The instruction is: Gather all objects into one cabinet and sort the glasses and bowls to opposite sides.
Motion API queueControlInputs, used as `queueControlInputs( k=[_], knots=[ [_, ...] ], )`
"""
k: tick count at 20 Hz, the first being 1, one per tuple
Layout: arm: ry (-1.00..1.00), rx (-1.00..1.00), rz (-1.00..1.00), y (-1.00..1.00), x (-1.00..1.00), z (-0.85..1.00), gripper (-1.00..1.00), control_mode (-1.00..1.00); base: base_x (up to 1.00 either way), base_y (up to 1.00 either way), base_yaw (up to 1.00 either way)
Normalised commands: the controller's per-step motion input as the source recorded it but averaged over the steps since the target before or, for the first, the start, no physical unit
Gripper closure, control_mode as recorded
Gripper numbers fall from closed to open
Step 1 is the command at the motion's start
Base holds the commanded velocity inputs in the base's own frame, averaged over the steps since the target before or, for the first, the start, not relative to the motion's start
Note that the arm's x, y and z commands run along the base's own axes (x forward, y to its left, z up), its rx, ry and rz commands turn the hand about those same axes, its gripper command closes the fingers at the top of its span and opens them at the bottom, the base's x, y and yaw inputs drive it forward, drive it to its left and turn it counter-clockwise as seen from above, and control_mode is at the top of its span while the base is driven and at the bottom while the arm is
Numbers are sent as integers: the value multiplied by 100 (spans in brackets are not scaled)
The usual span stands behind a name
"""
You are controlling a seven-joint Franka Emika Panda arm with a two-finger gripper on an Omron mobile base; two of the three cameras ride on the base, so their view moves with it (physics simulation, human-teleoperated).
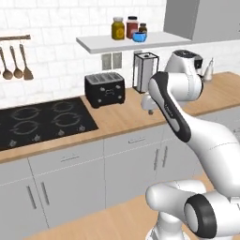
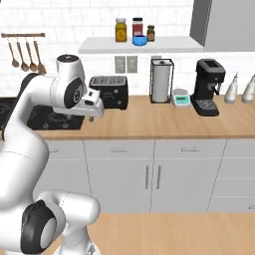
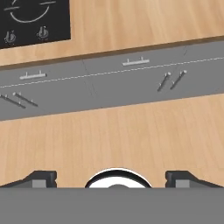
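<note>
Judging from the pictures, the gathering looks barely begun: one blue vessel (image 1: 139,36) sits on the white shelf (image 1: 108,44) beside three spice jars (image 1: 126,28), not in any cabinet. A grey wall cabinet (image 2: 224,22) hangs just right of the shelf; its inside cannot be seen. The tool (image 3: 111,177) hangs over the floor in front of the worktop (image 3: 131,22) facing down, jaws wide apart, nothing between them. That vessel looks empty as far as can be told.
</note>
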Motion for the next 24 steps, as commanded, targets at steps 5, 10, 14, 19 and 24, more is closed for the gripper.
queueControlInputs(
  k=[5,10,14,19,24],
  knots=[
    [0,0,0,0,0,0,-100,100,64,-74,8],
    [0,0,0,0,0,0,-100,100,71,-54,9],
    [0,0,0,0,0,0,-100,100,83,-9,11],
    [0,0,0,0,0,0,-100,100,84,0,22],
    [0,0,0,0,0,0,-100,100,67,-1,22]
  ],
)
